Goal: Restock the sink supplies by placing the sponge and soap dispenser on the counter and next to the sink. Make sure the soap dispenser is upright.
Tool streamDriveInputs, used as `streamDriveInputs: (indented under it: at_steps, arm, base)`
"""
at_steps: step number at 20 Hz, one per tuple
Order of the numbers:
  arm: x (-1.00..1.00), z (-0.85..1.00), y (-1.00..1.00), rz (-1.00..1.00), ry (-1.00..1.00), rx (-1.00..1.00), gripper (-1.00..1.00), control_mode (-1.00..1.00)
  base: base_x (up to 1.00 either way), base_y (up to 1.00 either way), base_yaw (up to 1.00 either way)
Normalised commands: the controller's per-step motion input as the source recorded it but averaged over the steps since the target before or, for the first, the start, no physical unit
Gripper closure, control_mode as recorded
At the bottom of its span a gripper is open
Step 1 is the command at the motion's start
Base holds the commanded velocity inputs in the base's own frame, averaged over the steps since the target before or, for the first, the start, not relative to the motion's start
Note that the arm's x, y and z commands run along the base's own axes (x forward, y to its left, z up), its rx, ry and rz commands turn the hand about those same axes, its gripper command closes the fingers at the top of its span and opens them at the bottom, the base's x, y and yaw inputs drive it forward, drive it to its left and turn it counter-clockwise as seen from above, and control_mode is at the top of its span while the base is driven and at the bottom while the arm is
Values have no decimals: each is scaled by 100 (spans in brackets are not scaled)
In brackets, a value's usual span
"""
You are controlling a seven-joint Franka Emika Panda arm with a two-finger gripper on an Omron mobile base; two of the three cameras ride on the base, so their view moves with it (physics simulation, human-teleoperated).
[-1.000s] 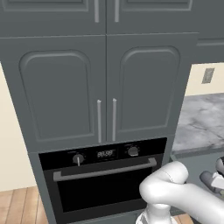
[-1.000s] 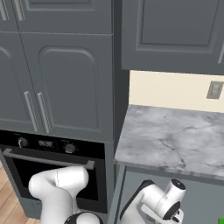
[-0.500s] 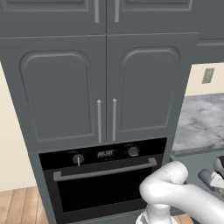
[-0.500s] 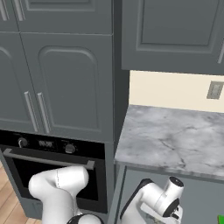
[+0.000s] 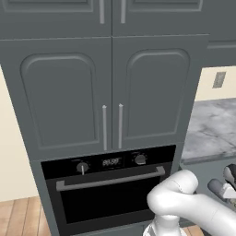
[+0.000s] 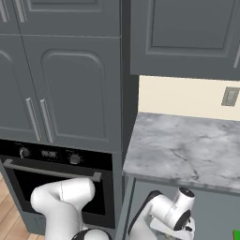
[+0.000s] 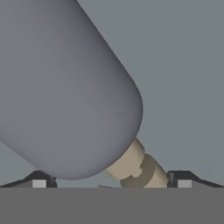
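My end effector (image 7: 111, 183) open, fingers (image 7: 39, 181) spread wide, grey soap dispenser (image 7: 65, 92) close before them, lying tilted, beige pump toward my fingertips, marble tabletop (image 6: 187, 150) beside the oven (image 5: 108, 189), green sponge (image 6: 236, 234) low at right.

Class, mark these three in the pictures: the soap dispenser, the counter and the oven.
soap dispenser (image 7: 74, 96), hand view, on the grey rounded body.
counter (image 6: 187, 145), right base view, on the bare marble top.
oven (image 5: 108, 193), left base view, on the dark glass door below the handle.
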Motion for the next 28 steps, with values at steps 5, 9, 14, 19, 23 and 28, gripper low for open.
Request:
streamDriveInputs:
  at_steps: [5,9,14,19,23,28]
  arm:
    - [0,0,0,17,-7,0,-100,-100]
    - [-2,4,0,17,-9,0,-100,-100]
    - [-2,16,0,11,-3,0,-100,-100]
    - [0,11,0,10,0,0,-100,-100]
    - [0,3,0,11,0,0,-100,-100]
    - [0,-4,1,12,0,0,-100,-100]
  base:
    - [0,0,0]
    - [0,0,0]
    - [0,0,0]
    - [0,0,0]
    - [0,0,0]
    - [0,0,0]
